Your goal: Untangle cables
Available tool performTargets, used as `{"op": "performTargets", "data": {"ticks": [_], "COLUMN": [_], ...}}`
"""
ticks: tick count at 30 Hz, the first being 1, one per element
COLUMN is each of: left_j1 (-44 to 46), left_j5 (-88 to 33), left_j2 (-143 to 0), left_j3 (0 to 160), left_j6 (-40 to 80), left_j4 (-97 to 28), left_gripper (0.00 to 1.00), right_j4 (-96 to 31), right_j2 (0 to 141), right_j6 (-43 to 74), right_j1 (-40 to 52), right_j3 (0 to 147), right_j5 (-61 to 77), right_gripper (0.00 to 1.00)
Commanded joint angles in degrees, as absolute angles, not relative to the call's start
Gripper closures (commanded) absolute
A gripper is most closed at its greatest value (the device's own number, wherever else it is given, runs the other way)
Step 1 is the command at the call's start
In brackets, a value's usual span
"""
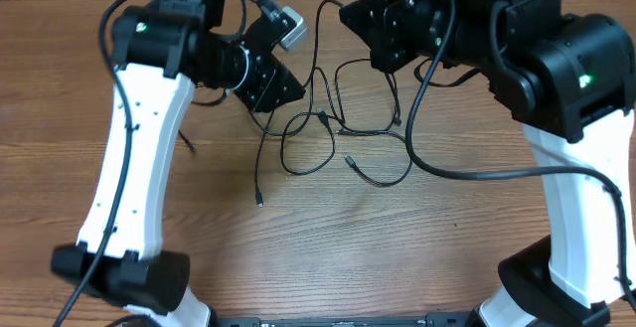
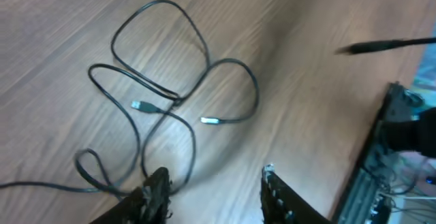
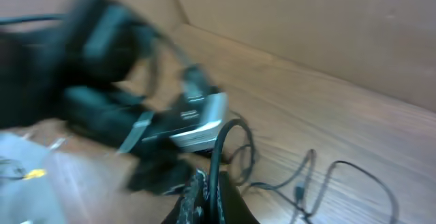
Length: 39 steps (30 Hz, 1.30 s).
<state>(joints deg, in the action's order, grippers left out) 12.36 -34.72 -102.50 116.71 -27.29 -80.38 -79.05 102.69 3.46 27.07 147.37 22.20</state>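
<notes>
The cables (image 1: 328, 128) are thin black cords lying in loose crossed loops on the wooden table between the arms. In the left wrist view they (image 2: 170, 94) spread ahead of the fingers, with two small plug ends showing. My left gripper (image 2: 214, 191) is open and well above the table, its left finger beside a strand in its wrist view; overhead it (image 1: 290, 88) sits at the loops' left edge. My right gripper (image 3: 216, 186) is shut on one thin cable strand that rises between its fingers. Overhead it (image 1: 348, 14) is at the back, with a strand running up to it.
A thicker black arm cable (image 1: 447, 171) droops above the table right of the cords. A loose plug end (image 1: 259, 202) lies toward the front. The left arm's wrist with a silver camera (image 3: 197, 125) is close in front of my right gripper. A cardboard wall (image 3: 306, 26) stands behind.
</notes>
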Motion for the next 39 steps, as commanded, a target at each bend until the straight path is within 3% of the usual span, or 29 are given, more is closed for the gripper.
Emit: {"op": "performTargets", "data": {"ticks": [1, 5, 8, 10, 11, 13, 24, 30, 39], "left_j1": [12.4, 12.5, 12.5, 12.5, 12.5, 12.5, 11.0, 7.2, 6.2], "left_j5": [-34.2, -36.1, -37.5, -37.5, -37.5, -37.1, -26.4, -32.9, -41.7], "left_j2": [-104.0, -104.9, -105.0, -105.1, -105.1, -105.3, -105.6, -105.5, -105.3], "left_j3": [116.6, 116.6, 116.6, 116.6, 116.6, 116.6, 116.7, 120.1, 132.5], "left_j6": [-29.4, -31.3, -31.8, -31.8, -31.8, -31.7, -22.1, -16.2, -15.6], "left_j4": [-78.2, -76.4, -75.6, -75.5, -75.4, -75.4, -71.7, -66.3, -69.0], "left_gripper": [0.51, 0.44, 0.64, 0.6, 0.64, 0.96, 0.96, 0.96, 0.96], "right_j4": [-78.8, -78.8, -78.6, -78.2, -77.9, -77.5, -84.8, -92.0, -95.2], "right_j2": [99.8, 99.4, 99.4, 99.4, 99.4, 99.4, 99.2, 99.2, 100.6], "right_j6": [5.9, 6.0, 6.0, 6.1, 6.2, 6.3, 5.8, 2.7, -0.5], "right_j1": [26.9, 26.9, 26.9, 26.9, 26.9, 26.9, 26.5, 26.5, 26.5], "right_j3": [149.1, 149.1, 149.1, 149.1, 149.1, 149.1, 148.9, 148.9, 148.8], "right_j5": [29.5, 36.5, 42.2, 44.6, 45.2, 45.1, 38.2, 31.2, 27.8], "right_gripper": [0.96, 0.96, 0.96, 0.96, 0.96, 0.96, 0.96, 0.96, 0.96]}}
